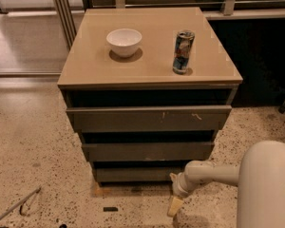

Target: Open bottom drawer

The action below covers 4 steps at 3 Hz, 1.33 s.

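Note:
The bottom drawer (133, 173) is the narrowest dark grey-brown front, lowest of three on the cabinet, and it looks shut. My gripper (175, 205) hangs just in front of the drawer's right end, near the floor, at the end of the white arm (213, 173) that reaches in from the right. One pale fingertip (175, 206) points down at the floor, below the drawer's lower edge.
The cabinet's tan top (147, 65) carries a white bowl (124, 42) and a drink can (183, 52). The top drawer (149, 118) has pale scratches; the middle drawer (147, 151) sits below it. A small dark object (110, 209) and a thin metal piece (14, 207) lie on the speckled floor.

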Each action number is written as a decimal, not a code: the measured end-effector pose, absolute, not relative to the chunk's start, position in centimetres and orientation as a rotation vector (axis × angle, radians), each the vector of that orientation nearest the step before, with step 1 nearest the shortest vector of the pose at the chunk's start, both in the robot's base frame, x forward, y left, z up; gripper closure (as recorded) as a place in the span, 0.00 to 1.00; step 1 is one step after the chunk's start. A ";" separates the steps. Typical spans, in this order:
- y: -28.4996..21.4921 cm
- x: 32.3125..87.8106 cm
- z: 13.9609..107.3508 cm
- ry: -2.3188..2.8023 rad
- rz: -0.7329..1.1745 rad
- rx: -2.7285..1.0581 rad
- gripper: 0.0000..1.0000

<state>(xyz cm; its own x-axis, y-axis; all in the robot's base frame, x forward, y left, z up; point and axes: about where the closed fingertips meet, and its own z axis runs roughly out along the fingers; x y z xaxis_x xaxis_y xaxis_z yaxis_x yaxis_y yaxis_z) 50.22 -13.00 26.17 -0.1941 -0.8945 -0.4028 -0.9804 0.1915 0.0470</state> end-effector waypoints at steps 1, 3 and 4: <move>-13.0 50.3 26.4 2.183 0.425 -1.784 0.00; -14.4 51.8 24.4 2.114 0.342 -1.785 0.00; -15.1 53.3 23.0 2.070 0.319 -1.760 0.00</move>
<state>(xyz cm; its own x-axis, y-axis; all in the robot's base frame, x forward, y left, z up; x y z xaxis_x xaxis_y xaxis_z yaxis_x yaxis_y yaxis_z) 53.26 -15.14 23.01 -0.1247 -0.8880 -0.4426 -0.9800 0.1800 -0.0850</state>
